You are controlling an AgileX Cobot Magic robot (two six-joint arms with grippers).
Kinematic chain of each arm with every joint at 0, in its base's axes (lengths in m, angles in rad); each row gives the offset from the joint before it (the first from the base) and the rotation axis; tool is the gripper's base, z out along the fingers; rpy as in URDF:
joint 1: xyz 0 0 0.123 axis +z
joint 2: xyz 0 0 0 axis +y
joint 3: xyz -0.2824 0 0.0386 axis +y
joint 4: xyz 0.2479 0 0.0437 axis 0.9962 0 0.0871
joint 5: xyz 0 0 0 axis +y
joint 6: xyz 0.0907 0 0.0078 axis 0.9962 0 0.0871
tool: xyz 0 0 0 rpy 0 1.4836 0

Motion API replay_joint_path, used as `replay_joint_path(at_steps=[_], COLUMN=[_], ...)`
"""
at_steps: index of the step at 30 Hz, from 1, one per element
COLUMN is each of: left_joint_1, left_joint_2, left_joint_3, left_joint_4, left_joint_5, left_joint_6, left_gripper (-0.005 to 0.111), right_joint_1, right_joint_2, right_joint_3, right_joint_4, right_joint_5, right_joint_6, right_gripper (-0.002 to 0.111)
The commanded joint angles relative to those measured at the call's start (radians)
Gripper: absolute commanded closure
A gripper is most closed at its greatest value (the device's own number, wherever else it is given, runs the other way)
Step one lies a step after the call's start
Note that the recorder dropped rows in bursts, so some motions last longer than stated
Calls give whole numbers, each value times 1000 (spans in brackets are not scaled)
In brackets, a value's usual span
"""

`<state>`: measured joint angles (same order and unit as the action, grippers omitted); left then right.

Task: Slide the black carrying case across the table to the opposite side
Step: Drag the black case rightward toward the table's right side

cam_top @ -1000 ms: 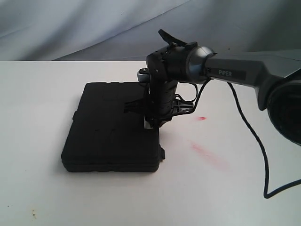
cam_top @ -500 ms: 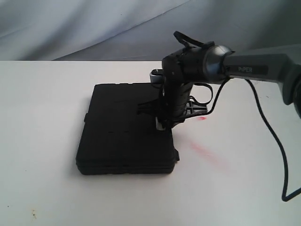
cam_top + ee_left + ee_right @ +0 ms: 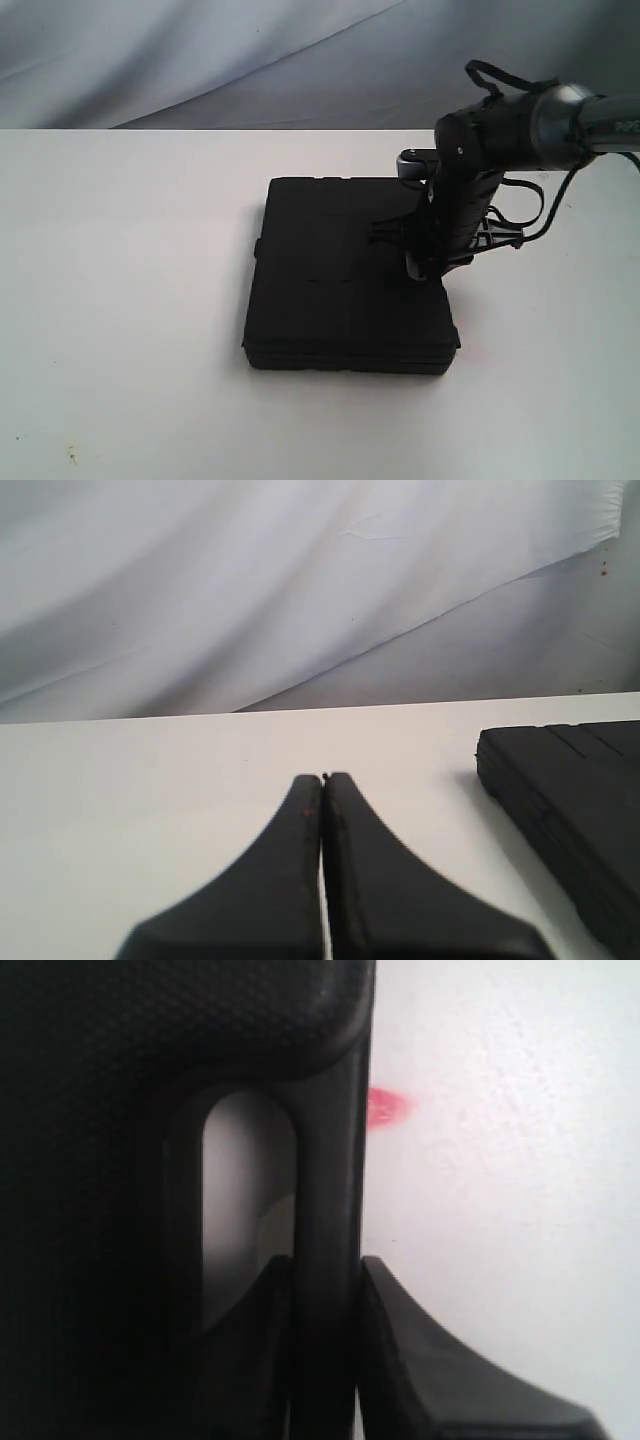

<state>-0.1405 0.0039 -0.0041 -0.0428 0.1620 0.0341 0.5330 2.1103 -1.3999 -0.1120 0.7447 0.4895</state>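
The flat black case [image 3: 340, 290] lies on the white table [image 3: 120, 260], a little right of the middle in the exterior view. My right gripper [image 3: 428, 268] points down at the case's right edge. In the right wrist view that gripper [image 3: 325, 1265] is shut on the handle bar [image 3: 325, 1180] of the case, one finger inside the slot cutout [image 3: 245, 1180], the other outside. My left gripper [image 3: 323, 778] is shut with nothing in it, well above bare table; a corner of the case [image 3: 570, 790] shows beside it. The left arm does not show in the exterior view.
A red smear [image 3: 385, 1107] marks the table just outside the handle. A grey cloth backdrop [image 3: 200, 60] hangs behind the table's far edge. The right arm's black cable [image 3: 530, 200] loops beside the wrist. Small dark specks [image 3: 70, 455] sit near the front left.
My right arm has moved to the right and the case has slid with it, from left of centre to right of centre. The red smears beside it are now partly covered.
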Motion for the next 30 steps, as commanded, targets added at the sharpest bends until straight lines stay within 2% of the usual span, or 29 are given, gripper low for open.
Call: replay_joint_path(at_steps=[1,30], left_joint_1=[2,2], left_joint_2=[-4,-4], left_joint_3=[4,4], left_joint_4=[0,0], left_joint_5=[-8,-8], left_joint_6=[-4,-5], left_gripper=[107,107], right_joint_1=[-47,-258], right_joint_2=[-22,-23], right_joint_3=[31,38], right_joint_4=[-46,-64], right_joint_5=[-6,2], right_joint_6=[-48,-198], right_gripper=[108,108])
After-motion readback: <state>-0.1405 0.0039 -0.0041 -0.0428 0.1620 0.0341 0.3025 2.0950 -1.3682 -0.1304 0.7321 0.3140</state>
